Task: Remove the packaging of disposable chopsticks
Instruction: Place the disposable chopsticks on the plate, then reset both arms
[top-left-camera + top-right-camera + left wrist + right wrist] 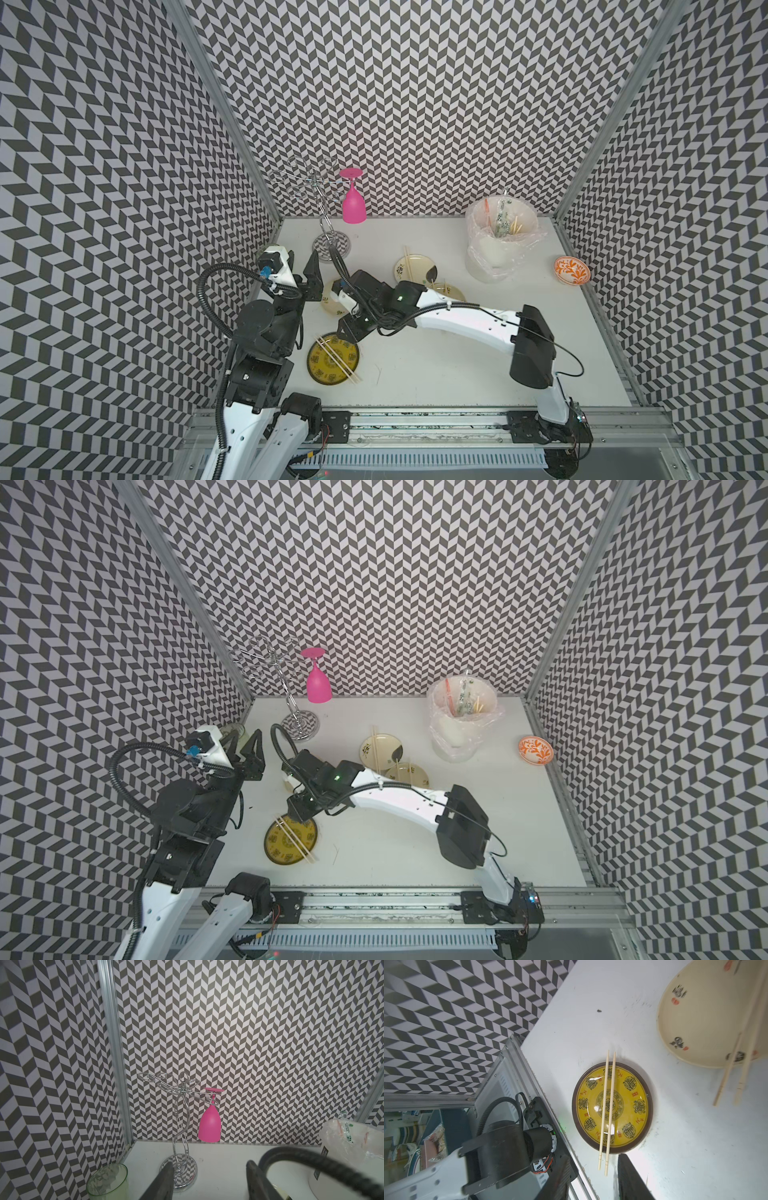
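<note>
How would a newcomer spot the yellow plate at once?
On the white table, look to the near edge beside the left arm. The yellow plate lies there with chopsticks across it; neighbouring plates are cream, only this one is yellow, brown-rimmed.

A pink goblet (209, 1125) hangs inverted from the wire rack (184, 1164).

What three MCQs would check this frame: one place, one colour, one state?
1. Where is the packaging? A in the lined bin; B on the yellow plate; C in the orange bowl.
2. Colour of the glass hanging on the wire rack? A green; B pink; C clear.
3. Left gripper state? A shut, empty; B open, empty; C shut on a sleeve.
Key: A, printed sleeves stick out of the bin; B, it hangs pink, upside down; B, jaws apart, nothing between.
</note>
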Controlling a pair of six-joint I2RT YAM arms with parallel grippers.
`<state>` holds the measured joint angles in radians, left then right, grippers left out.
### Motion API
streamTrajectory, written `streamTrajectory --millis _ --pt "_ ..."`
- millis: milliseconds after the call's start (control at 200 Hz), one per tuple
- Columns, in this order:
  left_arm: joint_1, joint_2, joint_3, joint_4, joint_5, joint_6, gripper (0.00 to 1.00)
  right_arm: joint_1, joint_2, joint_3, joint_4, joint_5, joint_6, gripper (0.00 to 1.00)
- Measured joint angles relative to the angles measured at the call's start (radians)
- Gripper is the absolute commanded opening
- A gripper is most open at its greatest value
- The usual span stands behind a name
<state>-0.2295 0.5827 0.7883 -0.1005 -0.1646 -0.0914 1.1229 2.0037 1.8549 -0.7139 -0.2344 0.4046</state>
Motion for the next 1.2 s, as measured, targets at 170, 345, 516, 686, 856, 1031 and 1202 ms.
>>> streamTrajectory --millis 170,345,516,686,856,1031,1202 --pt "0.000 0.099 -0.054 0.119 0.014 -0.062 0.56 -0.110 -0.238 -0.185 0.006 0.119 -0.018 0.38" --pt "-0.013 0.173 -0.200 0.285 0.027 -0.085 0.56 -0.220 -0.526 -0.390 0.059 0.392 -0.042 0.38" --pt "-0.019 0.193 -0.311 0.426 -0.003 -0.043 0.58 -0.247 -0.831 -0.624 0.206 0.617 -0.104 0.42" --pt "-0.018 0.225 -0.433 0.624 -0.074 0.034 0.59 -0.412 -1.053 -0.908 0.468 0.814 -0.198 0.55" --pt "0.010 0.344 -0.535 0.764 -0.095 0.103 0.60 -0.634 -1.135 -1.181 0.701 0.881 -0.290 0.56" --pt "0.047 0.421 -0.583 0.887 -0.064 0.153 0.61 -0.762 -1.129 -1.348 0.947 0.890 -0.352 0.57" --pt "0.113 0.505 -0.600 1.015 0.047 0.166 0.62 -0.859 -1.045 -1.498 1.185 0.881 -0.379 0.57"
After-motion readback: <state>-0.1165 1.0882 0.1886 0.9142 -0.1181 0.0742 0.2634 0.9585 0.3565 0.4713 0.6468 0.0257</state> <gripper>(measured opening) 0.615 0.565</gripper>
